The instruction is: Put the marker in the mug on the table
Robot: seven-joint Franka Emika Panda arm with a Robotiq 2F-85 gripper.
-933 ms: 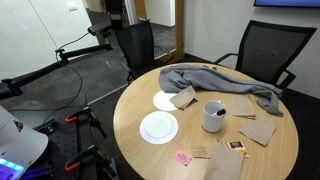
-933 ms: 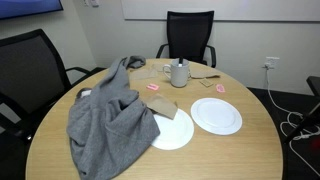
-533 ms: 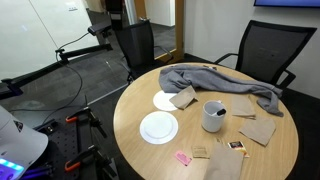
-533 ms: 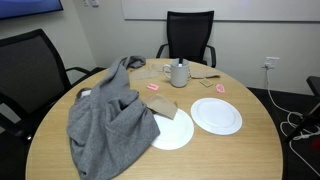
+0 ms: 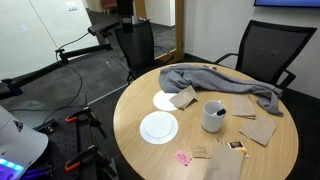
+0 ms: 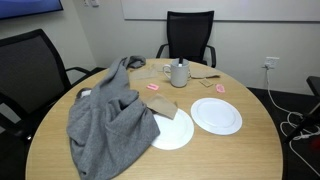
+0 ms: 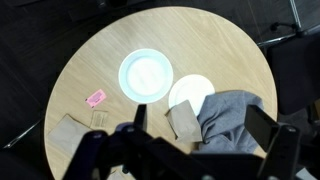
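Your gripper (image 7: 172, 135): a dark, blurred mass along the bottom edge of the wrist view, high over the table (image 7: 90, 60). Its prongs stand apart with tabletop showing between them and nothing held, though their tips are soft and partly cut off. Arm (image 5: 127, 8): you get only a dark stub at the top edge in an exterior view. Mug (image 5: 213, 116): white, upright, light inside, standing near the table edge that faces a black chair (image 5: 265, 50) and close to the grey cloth (image 5: 225, 82). In the wrist view the mug is hidden behind the gripper. Marker (image 5: 222, 111): in the mug. You can read it as a thin dark shape standing inside the mug, and both exterior views show it. Grey cloth: rumpled, spread from the chair-side edge inward, with its far folds unreadable. Second plate (image 6: 172, 130): white, partly covered by the cloth and a napkin, so its full rim is not visible. Bare plate (image 6: 216, 115): white, fully in view, beside the second plate and apart from the mug. Pink item (image 7: 96, 98): small, near the table edge, too small for you to identify.
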